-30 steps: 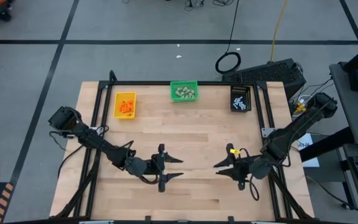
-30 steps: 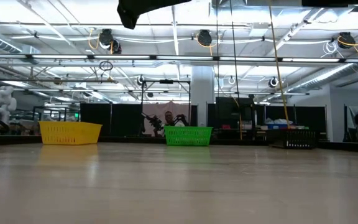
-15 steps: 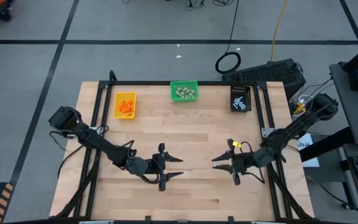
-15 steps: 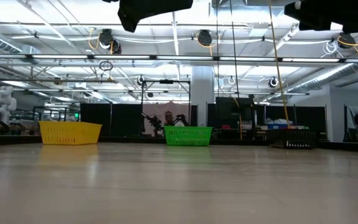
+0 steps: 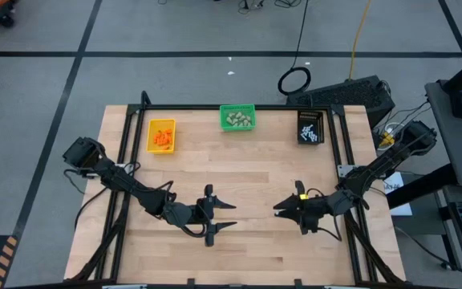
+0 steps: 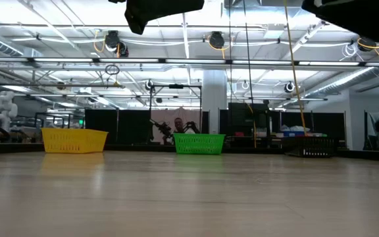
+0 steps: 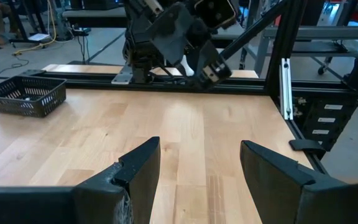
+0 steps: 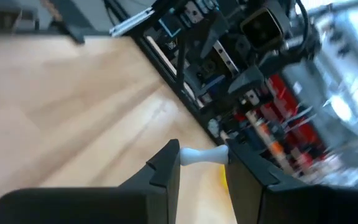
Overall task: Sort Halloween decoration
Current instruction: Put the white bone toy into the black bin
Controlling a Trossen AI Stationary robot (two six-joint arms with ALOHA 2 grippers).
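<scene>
The pale wooden surface (image 5: 239, 177) carries three small bins along its far edge: a yellow bin (image 5: 162, 136) with bright orange bits (image 5: 164, 138), a green bin (image 5: 237, 118) with beige-grey lumps (image 5: 239, 120) to the yellow bin's right, and a black bin (image 5: 310, 127) with thin white sticks (image 5: 310, 130) farther right again. Well nearer than the green bin, the left gripper (image 5: 224, 217) hangs over bare wood with its fingers (image 7: 138, 168) spread apart and nothing between them. To its right, nearer than the black bin, the right gripper (image 5: 283, 208) has its fingers (image 8: 166, 163) clamped on a white stick piece (image 8: 201, 155).
</scene>
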